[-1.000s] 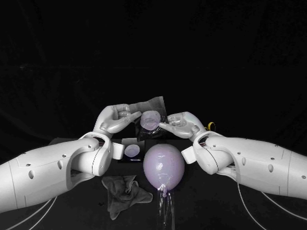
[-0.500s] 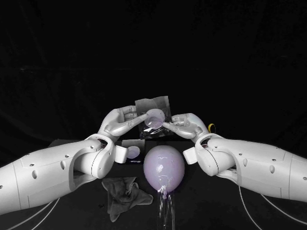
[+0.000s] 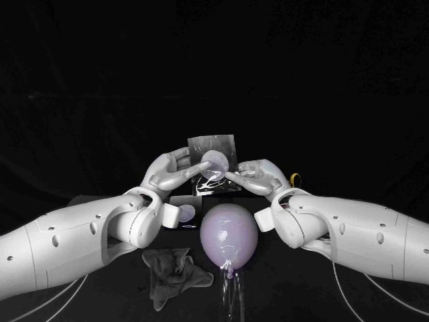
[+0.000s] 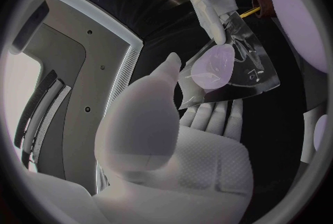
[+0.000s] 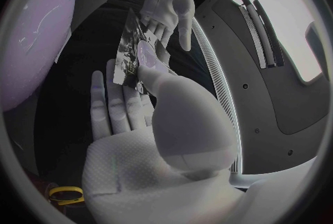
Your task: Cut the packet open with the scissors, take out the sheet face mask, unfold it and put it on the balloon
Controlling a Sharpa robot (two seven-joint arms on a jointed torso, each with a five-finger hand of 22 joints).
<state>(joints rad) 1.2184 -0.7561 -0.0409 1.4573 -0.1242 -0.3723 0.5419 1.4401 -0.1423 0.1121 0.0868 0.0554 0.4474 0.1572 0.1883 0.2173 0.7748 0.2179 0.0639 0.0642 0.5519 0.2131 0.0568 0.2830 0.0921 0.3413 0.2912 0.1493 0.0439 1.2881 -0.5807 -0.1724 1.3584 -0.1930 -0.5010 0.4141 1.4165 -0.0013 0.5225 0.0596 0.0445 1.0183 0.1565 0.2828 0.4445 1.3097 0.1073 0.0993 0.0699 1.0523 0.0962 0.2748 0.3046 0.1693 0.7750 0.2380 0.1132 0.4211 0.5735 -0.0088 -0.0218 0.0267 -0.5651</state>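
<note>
packet (image 3: 212,149): clear, crinkly, held up off the table by the right hand, above and behind the balloon. A pale lilac oval (image 3: 212,165) sits at its lower part. Cannot tell if that is the folded mask or print, or whether the top is cut yet.
left hand (image 3: 168,173): part open at the packet's left side, fingertips reaching toward the lilac oval.
cloth (image 3: 173,268): grey, crumpled, on the table near left of the balloon, not touched.
balloon (image 3: 226,233): lilac, lying on the table below the packet, bare, no mask on it.
right hand (image 3: 256,176): pinching the packet's right side, thumb at the oval's edge, apart from the left hand's fingertips.
scissors (image 3: 293,178): only a yellow handle loop shows, just beside the right hand, not held.
step (judged): getting the mask out of the packet.
how to do it well: left hand holds the packet body only and keeps it steady. Right hand should pinch the inner sheet alone, not the film. Pull slowly, straight out through the opening, so the wet sheet does not tear or bunch. Stay above the balloon.
</note>
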